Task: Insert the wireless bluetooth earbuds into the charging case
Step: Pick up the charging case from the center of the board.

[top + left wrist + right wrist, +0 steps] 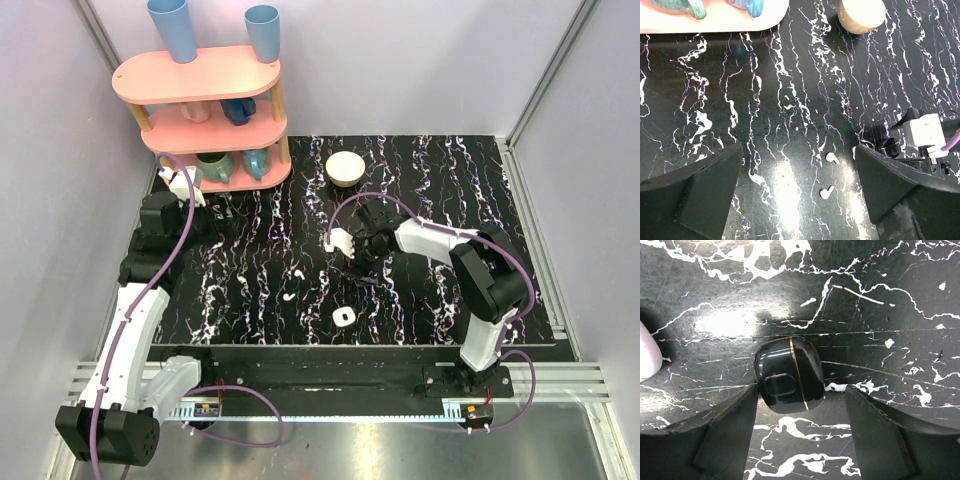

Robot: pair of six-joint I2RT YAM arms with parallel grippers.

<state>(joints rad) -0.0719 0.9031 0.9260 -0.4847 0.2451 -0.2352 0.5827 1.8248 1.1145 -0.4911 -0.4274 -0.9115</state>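
Two white earbuds lie close together on the black marble table, one (298, 275) just beyond the other (288, 297). They also show between my left fingers, far below them, the far earbud (831, 158) and the near earbud (826, 192). The white charging case (343, 317) with a dark middle sits near the table's front edge, right of the earbuds. My left gripper (205, 210) (799, 150) is open and empty, high over the left side. My right gripper (358, 247) (800, 390) is open, low at the table's middle, straddling a small glossy black block (789, 375) with a gold line.
A round white bowl (346, 167) (861, 15) stands at the back middle. A pink shelf (205, 110) with mugs and blue cups fills the back left corner. Grey walls close in both sides. The right gripper's white mount (922, 132) shows in the left wrist view.
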